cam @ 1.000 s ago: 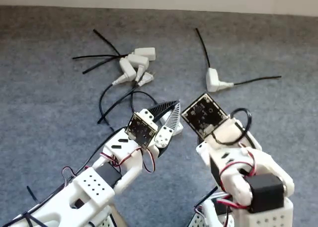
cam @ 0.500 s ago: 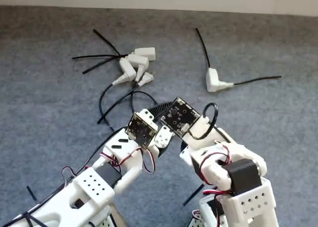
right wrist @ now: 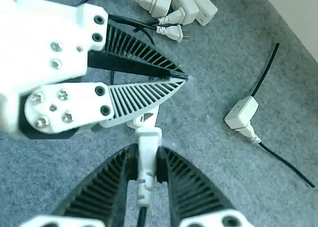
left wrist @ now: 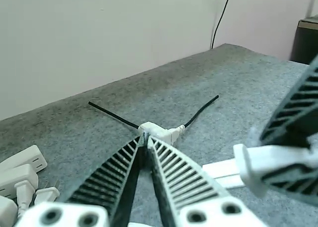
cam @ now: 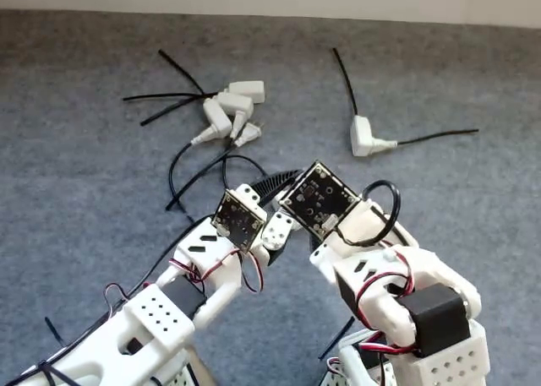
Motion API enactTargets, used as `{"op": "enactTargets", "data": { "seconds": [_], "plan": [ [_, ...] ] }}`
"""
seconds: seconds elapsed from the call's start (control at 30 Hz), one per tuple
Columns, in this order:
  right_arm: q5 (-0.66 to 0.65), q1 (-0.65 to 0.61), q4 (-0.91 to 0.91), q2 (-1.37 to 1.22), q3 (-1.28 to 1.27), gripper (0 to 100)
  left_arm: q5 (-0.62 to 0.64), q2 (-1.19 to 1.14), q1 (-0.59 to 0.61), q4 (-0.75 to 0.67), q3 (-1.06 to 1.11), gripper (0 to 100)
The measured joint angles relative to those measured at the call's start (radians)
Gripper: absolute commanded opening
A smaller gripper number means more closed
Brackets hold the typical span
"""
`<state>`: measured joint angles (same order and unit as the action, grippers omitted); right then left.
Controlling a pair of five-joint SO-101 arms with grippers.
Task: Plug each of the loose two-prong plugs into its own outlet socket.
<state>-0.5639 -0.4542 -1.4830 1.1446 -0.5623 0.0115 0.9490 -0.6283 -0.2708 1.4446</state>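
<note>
- Presently, right arm [cam: 397,285]: the right jaws are clamped on a white plug [right wrist: 147,170]. Its nose stands out past the tips and its cord trails back between them.
- Change, right arm: over the last second its wrist camera board [cam: 319,198] swung in from the side towards the left arm [cam: 169,301]. Half a second ago it overlapped the left jaws, and it has since backed off a little. You now have the plug carried in close beside the left jaws.
- Left arm: no shift across the same second. The left jaws are narrow, tips touching, with nothing visible between them.
- White socket piece [right wrist: 141,119]: it lies on the bench [cam: 84,149], tucked under the nearer left jaw and just ahead of the plug's nose. Whether plug and piece touch, you cannot tell.
- Cluster of white plugs and sockets [cam: 230,107]: on the far side of the bench, cords splayed, position unchanged.
- Lone angled plug [cam: 363,138]: well apart from the cluster, on the right arm's side, also unchanged.
- Reading for the task: the in-and-back swing looks like lining up, not insertion. The held plug appears unseated, so count no pairing as made. The left jaws sit over the socket piece without gripping it, so expect it to slide when you push.
</note>
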Motion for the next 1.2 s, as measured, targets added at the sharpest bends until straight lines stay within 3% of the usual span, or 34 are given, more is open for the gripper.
{"op": "enactTargets", "data": {
  "seconds": [0.27,0.87,1.2],
  "plan": [
    [0.063,-0.038,0.0,0.002,0.0,0.8,0.0,0.0,0.0,0.0,0.0,1],
    [0.068,-0.097,0.0,0.014,0.126,0.8,-0.003,-0.002,-0.006,0.0,0.0,1],
    [0.009,0.1,-0.064,0.014,0.052,0.8,-0.003,-0.002,-0.006,0.0,0.0,1]
  ]
}}
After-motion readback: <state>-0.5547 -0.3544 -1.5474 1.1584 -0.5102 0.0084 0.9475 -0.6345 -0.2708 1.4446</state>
